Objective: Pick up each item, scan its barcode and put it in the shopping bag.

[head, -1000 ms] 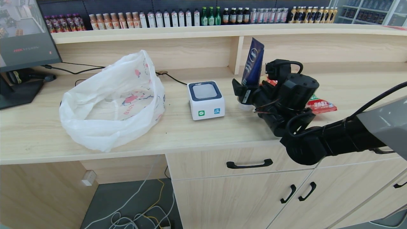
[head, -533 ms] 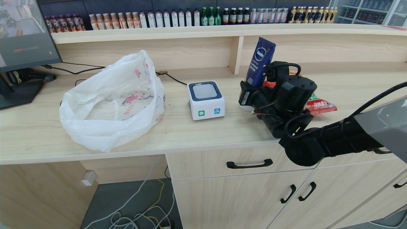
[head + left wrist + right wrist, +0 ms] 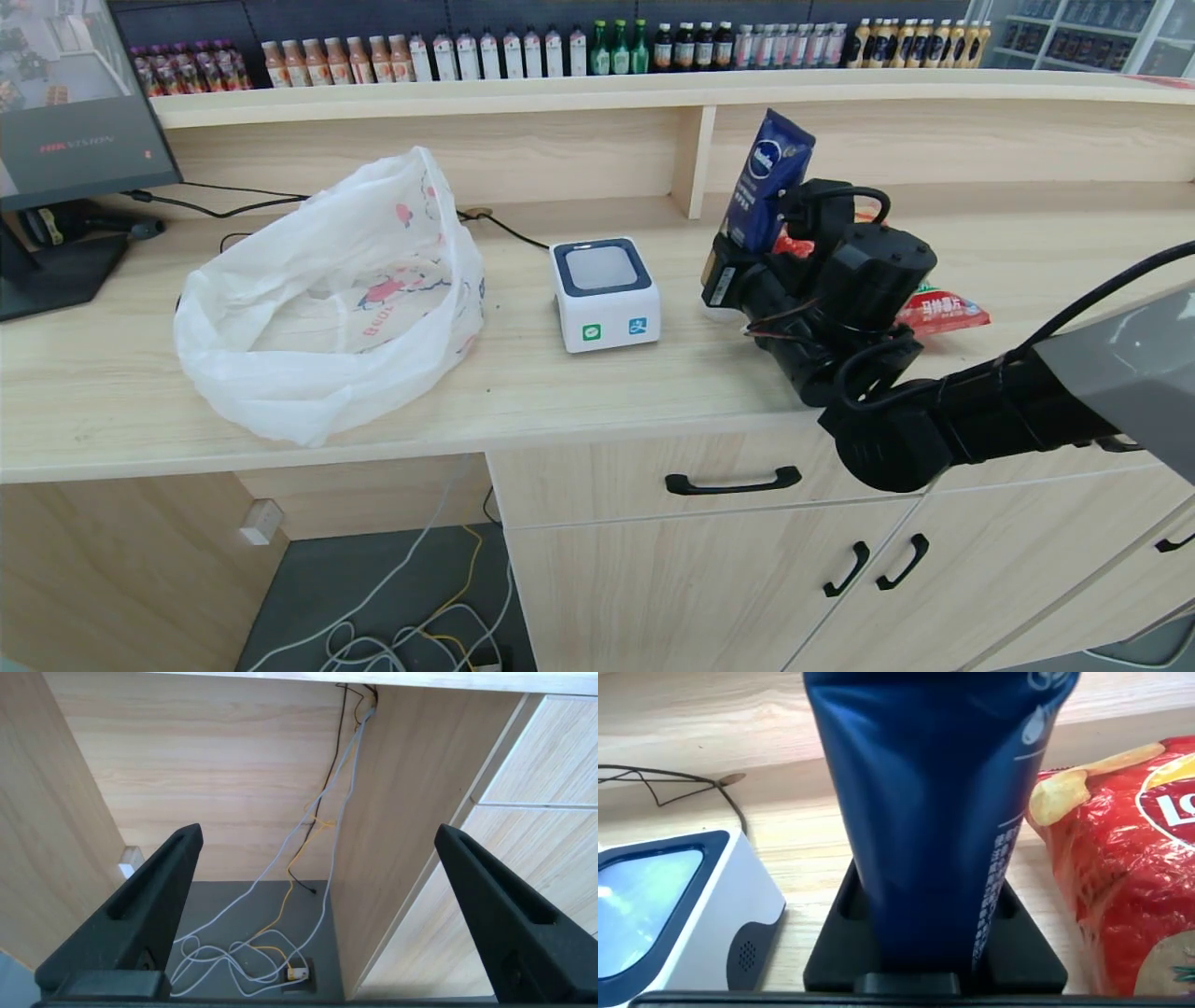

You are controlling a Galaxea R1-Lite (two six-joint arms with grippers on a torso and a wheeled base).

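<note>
While our right gripper [image 3: 740, 261] is clamped on the lower end of the blue tube [image 3: 767, 177], we hold the tube nearly upright over the wooden counter [image 3: 560, 383], just right of the white scanner [image 3: 604, 291]. A red snack packet [image 3: 943, 311] lies on the counter behind the arm. The open shopping bag [image 3: 327, 299] sits well to the scanner's left. Our left gripper [image 3: 318, 910] hangs below counter level, jaws wide apart, above loose cables [image 3: 245, 952].
</note>
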